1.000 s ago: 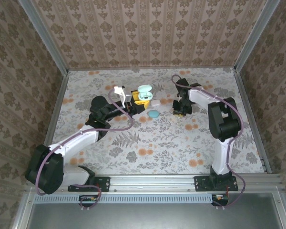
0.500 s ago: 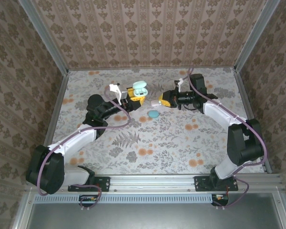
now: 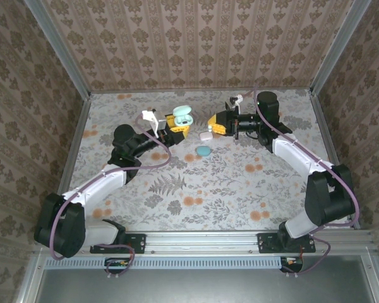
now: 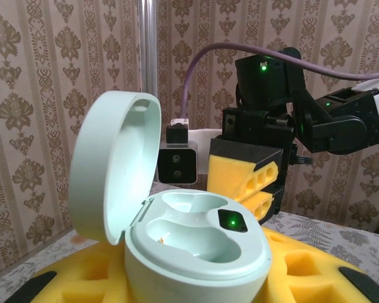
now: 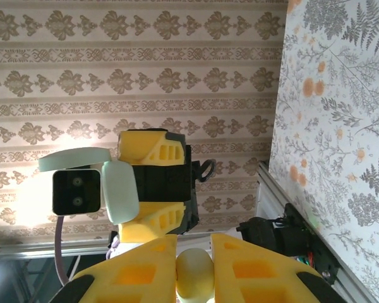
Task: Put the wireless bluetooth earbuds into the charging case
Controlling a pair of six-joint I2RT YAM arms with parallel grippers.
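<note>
My left gripper [image 3: 177,124] is shut on the open mint charging case [image 3: 183,114], held off the table at the back centre. In the left wrist view the case [image 4: 196,249] sits between my yellow pads [image 4: 316,271]. Its lid [image 4: 114,164] stands up on the left, both wells are bare, and a green light [image 4: 229,221] glows. My right gripper [image 3: 213,123] faces the case from the right, a short gap away. It is shut on a whitish earbud [image 5: 194,278], pinched between its yellow fingers [image 5: 145,271].
A whitish pebble-shaped piece [image 3: 207,134] and a teal oval piece [image 3: 203,150] lie on the floral table below the two grippers. Patterned walls and metal rails [image 3: 82,126] enclose the table. Open table lies toward the front [image 3: 202,196].
My right arm has swung up from the table at the right and reached left toward the case. My left gripper has carried the case a little back.
</note>
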